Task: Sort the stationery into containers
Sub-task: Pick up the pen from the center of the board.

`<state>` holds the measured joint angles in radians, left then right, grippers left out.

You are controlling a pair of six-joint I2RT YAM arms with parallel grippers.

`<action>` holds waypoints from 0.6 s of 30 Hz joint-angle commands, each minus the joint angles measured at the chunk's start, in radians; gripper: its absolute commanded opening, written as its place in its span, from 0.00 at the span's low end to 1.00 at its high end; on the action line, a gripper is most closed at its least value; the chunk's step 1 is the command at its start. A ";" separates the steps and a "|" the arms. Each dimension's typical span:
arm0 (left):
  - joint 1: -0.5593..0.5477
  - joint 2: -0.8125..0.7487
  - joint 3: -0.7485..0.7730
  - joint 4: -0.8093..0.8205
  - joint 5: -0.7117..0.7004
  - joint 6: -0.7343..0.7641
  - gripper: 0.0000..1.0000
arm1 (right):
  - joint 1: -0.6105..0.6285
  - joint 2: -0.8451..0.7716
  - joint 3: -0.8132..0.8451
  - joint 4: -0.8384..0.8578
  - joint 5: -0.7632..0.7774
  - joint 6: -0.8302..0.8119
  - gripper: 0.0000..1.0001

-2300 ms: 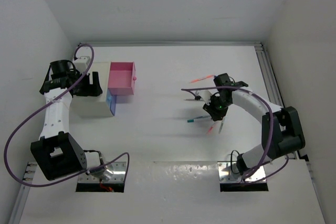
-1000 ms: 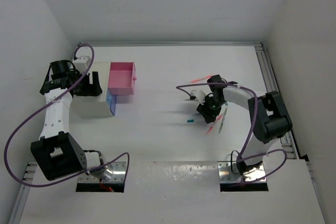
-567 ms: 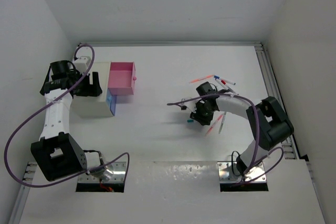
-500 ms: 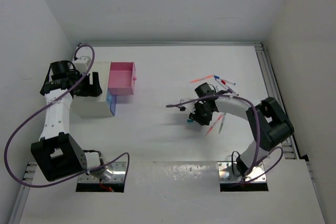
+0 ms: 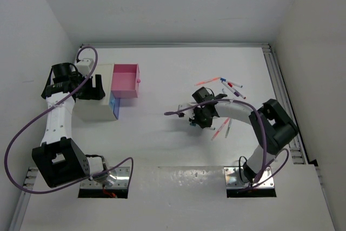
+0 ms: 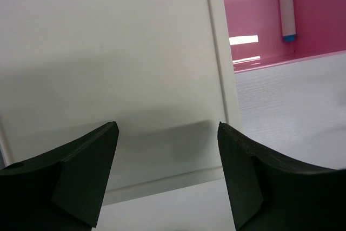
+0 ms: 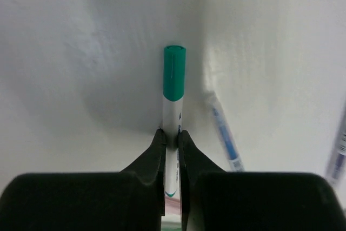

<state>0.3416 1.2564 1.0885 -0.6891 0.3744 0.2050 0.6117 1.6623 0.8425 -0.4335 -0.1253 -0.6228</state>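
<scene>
My right gripper (image 7: 171, 133) is shut on a white marker with a green cap (image 7: 174, 77), which sticks out ahead of the fingers just above the table. In the top view this gripper (image 5: 197, 116) is left of the loose pens: an orange one (image 5: 208, 81), blue- and red-capped ones (image 5: 232, 86), and two more (image 5: 221, 128). My left gripper (image 6: 167, 128) is open and empty over the white cabinet (image 6: 108, 52). The pink drawer-box (image 6: 259, 25) holds a white pen with a blue tip (image 6: 285, 4). The pink drawer-box (image 5: 125, 80) and the blue drawer-box (image 5: 114, 106) stick out of the cabinet.
The white cabinet (image 5: 96, 101) stands at the far left under my left arm. A white pen with blue print (image 7: 224, 133) lies on the table right of the held marker. A metal rail (image 5: 278, 85) runs along the table's right edge.
My right gripper has moved left, away from the pen pile, and closed on the green-capped marker. The left arm has not moved.
</scene>
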 commanded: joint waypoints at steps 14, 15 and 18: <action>0.013 0.020 -0.001 -0.015 -0.012 -0.022 0.80 | 0.002 0.365 1.006 0.122 -0.447 1.220 0.00; 0.013 0.020 -0.001 -0.018 -0.014 -0.021 0.80 | 0.003 0.391 1.029 0.162 -0.433 1.285 0.00; 0.011 0.018 -0.006 -0.021 -0.028 -0.016 0.80 | 0.032 0.476 1.115 0.266 -0.321 1.472 0.00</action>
<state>0.3420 1.2606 1.0885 -0.6823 0.3744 0.1974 0.6239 2.0495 1.9038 -0.3077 -0.5266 0.5182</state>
